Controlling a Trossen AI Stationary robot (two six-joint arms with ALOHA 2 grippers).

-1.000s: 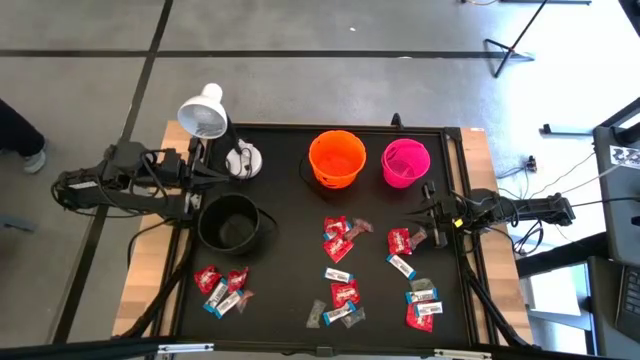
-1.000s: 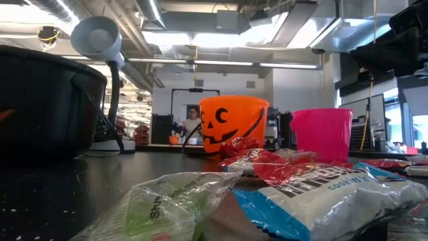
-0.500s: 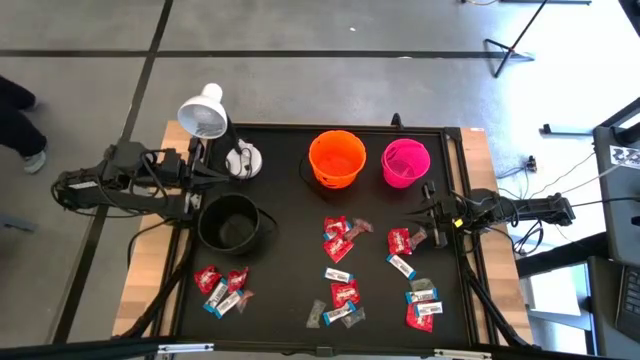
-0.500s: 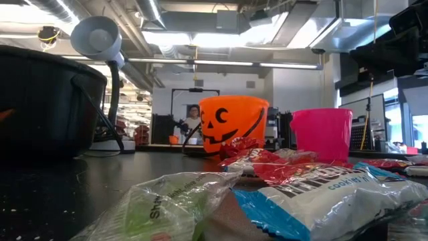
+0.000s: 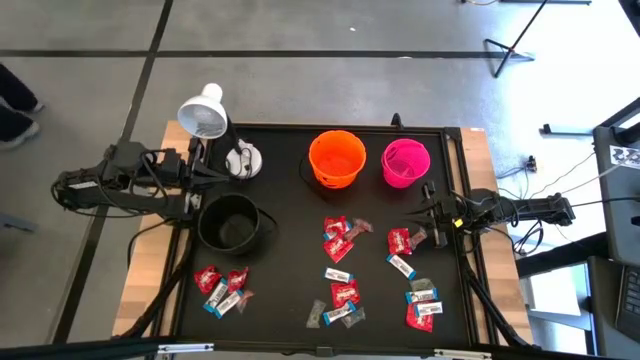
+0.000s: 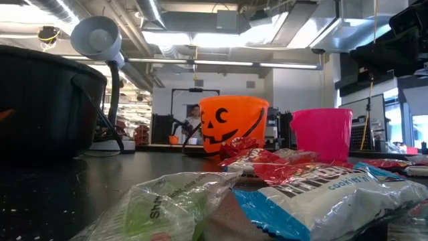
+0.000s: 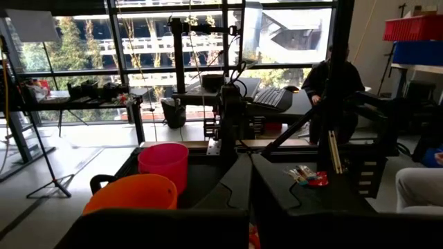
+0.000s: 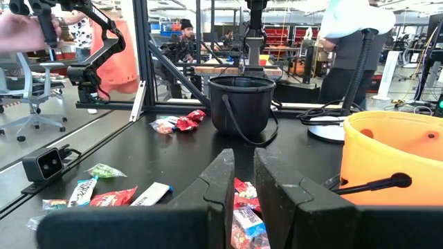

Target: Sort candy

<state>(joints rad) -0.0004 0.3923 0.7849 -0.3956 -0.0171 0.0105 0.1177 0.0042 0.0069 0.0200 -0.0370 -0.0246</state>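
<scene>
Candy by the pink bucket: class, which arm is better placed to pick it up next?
Probably the right. The right gripper sits beside the red candy below the pink bucket; the left gripper waits across the table, behind the black bucket.

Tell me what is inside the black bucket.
From above, the black bucket shows only a dark interior, with no candy visible in it. Its floor is too dark to rule out something small. All the candy in view lies loose on the table.

only thing that moved is the person (image 5: 14, 108) at the far left floor edge, drifting a bit higher
</scene>
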